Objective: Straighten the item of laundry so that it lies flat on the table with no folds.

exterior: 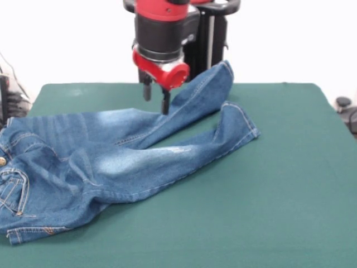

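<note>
I see the jeans (111,159) lying across the left half of the green bench (290,184), waistband at the left edge, legs running toward the far right. My end effector (156,95) hangs well above the upper leg, near its middle. Its two fingers stand a little apart and hold nothing, I judge.
</note>
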`<state>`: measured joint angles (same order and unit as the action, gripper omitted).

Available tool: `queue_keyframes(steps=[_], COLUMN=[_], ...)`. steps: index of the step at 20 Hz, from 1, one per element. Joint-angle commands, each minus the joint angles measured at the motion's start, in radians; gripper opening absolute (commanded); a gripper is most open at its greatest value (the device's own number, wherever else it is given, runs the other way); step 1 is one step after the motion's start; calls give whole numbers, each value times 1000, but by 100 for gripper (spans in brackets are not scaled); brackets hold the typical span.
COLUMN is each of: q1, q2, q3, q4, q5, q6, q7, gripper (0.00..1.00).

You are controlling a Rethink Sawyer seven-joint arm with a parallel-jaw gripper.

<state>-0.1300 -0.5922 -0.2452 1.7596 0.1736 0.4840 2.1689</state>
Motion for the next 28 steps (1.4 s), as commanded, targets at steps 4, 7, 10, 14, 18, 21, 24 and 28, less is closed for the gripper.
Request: queue_keyframes(steps=[4,7,10,14,18,21,24,28], q1=[164,172,188,186,195,202,167,57], q2=[20,0,-15,-36,-64,-83,-58,12], q3=[54,51,22,-17,-75,-124,-121,-27], q4=[168,201,219,268,313,337,371,436], q5=[122,140,144,123,81,50,38,33], q6=[50,52,66,39,28,31,-41,-228], q7=[316,293,279,245,225,201,166,126], gripper=[100,100,100,100,100,100,100,100])
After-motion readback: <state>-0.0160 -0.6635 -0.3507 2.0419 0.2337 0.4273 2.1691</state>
